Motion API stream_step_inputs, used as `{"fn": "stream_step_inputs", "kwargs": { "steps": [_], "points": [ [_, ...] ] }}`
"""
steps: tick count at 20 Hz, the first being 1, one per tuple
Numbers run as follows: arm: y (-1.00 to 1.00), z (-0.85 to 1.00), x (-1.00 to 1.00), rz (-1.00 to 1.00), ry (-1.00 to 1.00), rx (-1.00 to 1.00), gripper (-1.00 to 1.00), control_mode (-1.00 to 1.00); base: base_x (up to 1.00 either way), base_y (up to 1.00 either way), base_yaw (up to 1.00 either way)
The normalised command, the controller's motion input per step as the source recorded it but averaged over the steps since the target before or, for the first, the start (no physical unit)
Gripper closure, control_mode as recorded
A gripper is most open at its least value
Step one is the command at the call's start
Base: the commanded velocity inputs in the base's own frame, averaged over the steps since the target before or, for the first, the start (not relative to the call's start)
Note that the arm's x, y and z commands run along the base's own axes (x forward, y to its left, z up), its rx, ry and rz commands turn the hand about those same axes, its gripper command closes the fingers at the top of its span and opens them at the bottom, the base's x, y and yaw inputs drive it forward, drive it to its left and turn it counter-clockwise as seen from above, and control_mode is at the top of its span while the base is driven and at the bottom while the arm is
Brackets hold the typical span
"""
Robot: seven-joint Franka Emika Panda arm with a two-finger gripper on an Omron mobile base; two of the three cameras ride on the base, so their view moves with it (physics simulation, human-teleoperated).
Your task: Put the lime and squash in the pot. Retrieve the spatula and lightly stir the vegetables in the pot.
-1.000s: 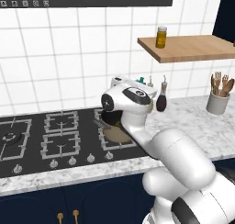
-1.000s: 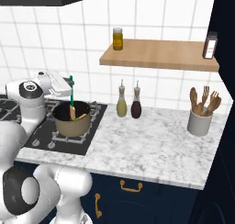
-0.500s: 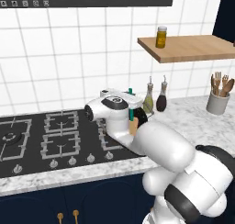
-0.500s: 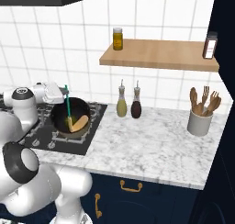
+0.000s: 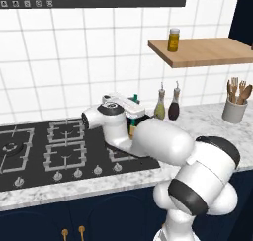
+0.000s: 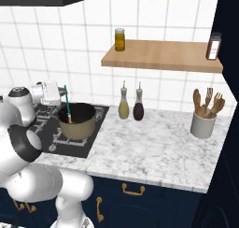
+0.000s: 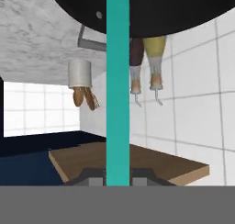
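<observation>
The spatula (image 7: 117, 81) looks like a light, stiff tool, so I judge it will not bend while stirring; its smooth handle could slip or turn if held loosely, so a hold high on the handle, as now, seems right. It has a long teal-green handle; the head is partly hidden inside the pot (image 6: 77, 122). The gripper (image 6: 60, 93) is clenched around the upper handle, with the handle running straight up between the finger tips in the hand view. In the right base view the spatula stands almost upright in the tan-bronze pot on the stove (image 6: 93, 133), at about 9 o'clock from the two bottles (image 6: 131, 106). The vegetables cannot be seen inside.
</observation>
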Motion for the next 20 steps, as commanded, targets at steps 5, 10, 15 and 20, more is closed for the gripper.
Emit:
{"fn": "stream_step_inputs", "kwargs": {
  "steps": [5,10,15,20],
  "points": [
    [-0.62,-0.83,-0.84,0.00,-0.27,0.03,1.00,-1.00,0.00,0.00,0.00],
    [-0.73,-0.64,-0.14,0.17,-0.53,0.09,1.00,-1.00,0.00,0.00,0.00],
    [-0.20,-0.04,0.66,0.28,-0.30,0.07,1.00,-1.00,0.00,0.00,0.00],
    [0.09,-0.07,0.46,0.30,-0.17,0.09,1.00,-1.00,0.00,0.00,0.00]
  ]
}}
